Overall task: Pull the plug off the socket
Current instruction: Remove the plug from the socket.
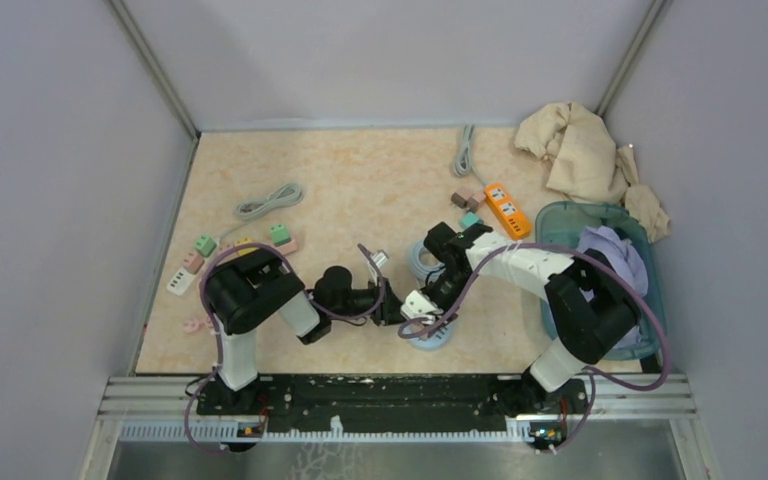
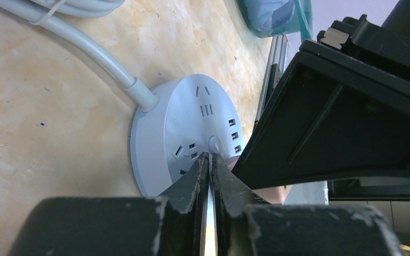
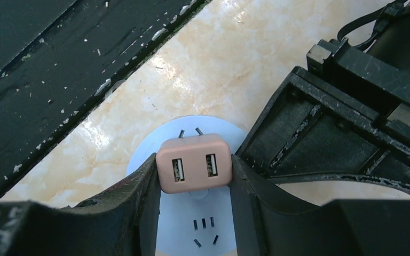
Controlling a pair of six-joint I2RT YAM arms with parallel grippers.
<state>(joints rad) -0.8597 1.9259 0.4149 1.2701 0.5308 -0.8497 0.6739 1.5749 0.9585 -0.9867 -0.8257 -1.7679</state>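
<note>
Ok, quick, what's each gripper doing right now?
Left gripper: shut, holding nothing, tips over the round socket.
Right gripper: shut on the pink plug.

Pink plug [image 3: 194, 170], pale blue socket [image 2: 187, 128], black fingers [image 3: 133, 208], beige marbled table [image 1: 360, 180], orange power strip [image 1: 507, 209]

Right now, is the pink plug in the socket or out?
Cannot tell. Right gripper clamps the pink plug directly over the round socket; its prongs are hidden.

a robot lab cell; plain grey walls [image 1: 390, 60], aluminium base rail [image 1: 150, 398], marble-print tabletop [image 1: 360, 180]
</note>
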